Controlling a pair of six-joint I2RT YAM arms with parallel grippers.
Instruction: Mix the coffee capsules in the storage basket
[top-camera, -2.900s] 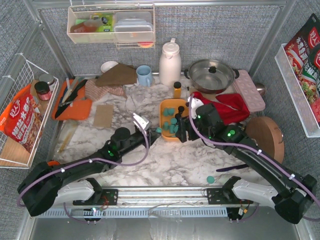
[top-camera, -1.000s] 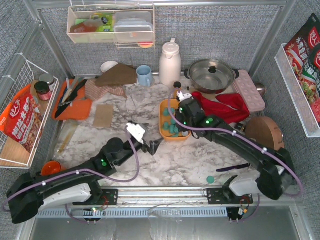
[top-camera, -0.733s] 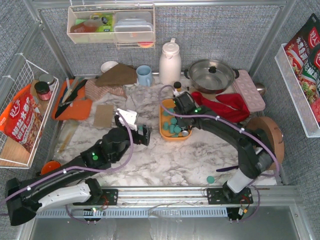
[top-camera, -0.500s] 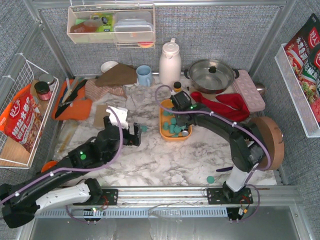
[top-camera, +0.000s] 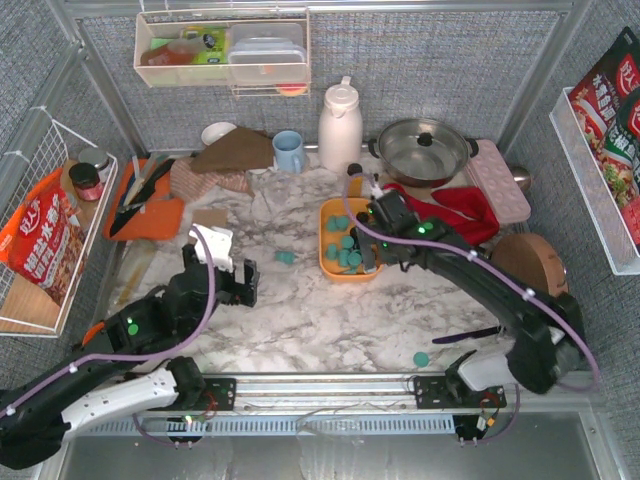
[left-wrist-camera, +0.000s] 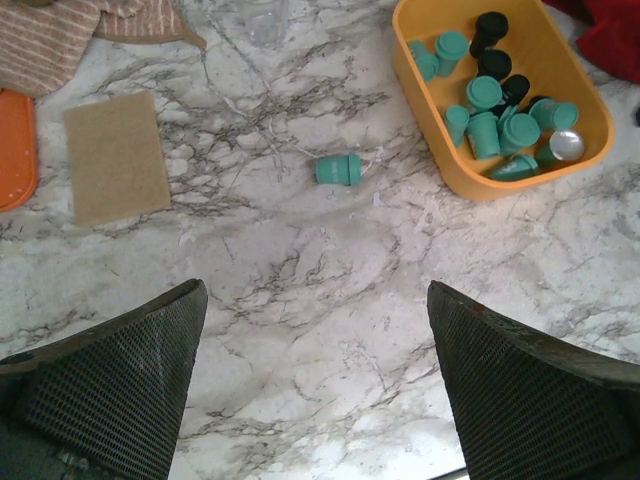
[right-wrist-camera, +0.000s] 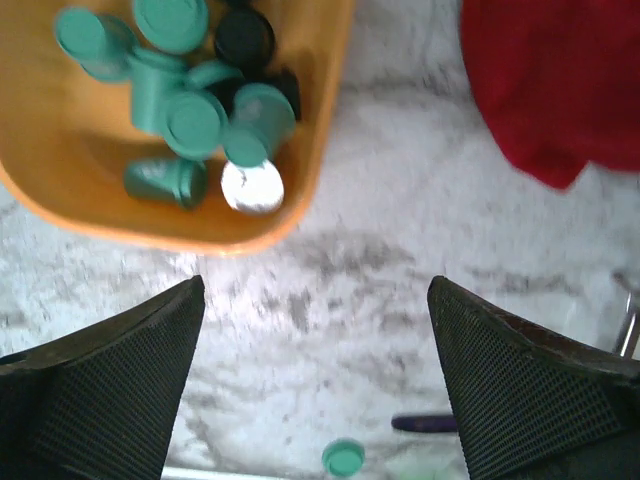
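Left hand (left-wrist-camera: 315, 290) and right hand (right-wrist-camera: 315, 288) hover spread wide, empty, over the bench (left-wrist-camera: 300, 260) — the right beside the storage basket (left-wrist-camera: 545, 55) of coffee capsules (left-wrist-camera: 487, 118). Two stray capsules lie outside.

White Chinese characters on the red bag (top-camera: 40, 245) and the red packets (top-camera: 608, 105), none legible

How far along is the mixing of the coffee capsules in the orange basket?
Done: most coffee capsules lie jumbled in the orange storage basket, black capsules among the teal. In hand: nothing; the left gripper and right gripper are open and empty, the right beside the basket. Left: one stray teal capsule lies on the marble tabletop left of the basket, a second capsule near the front edge.
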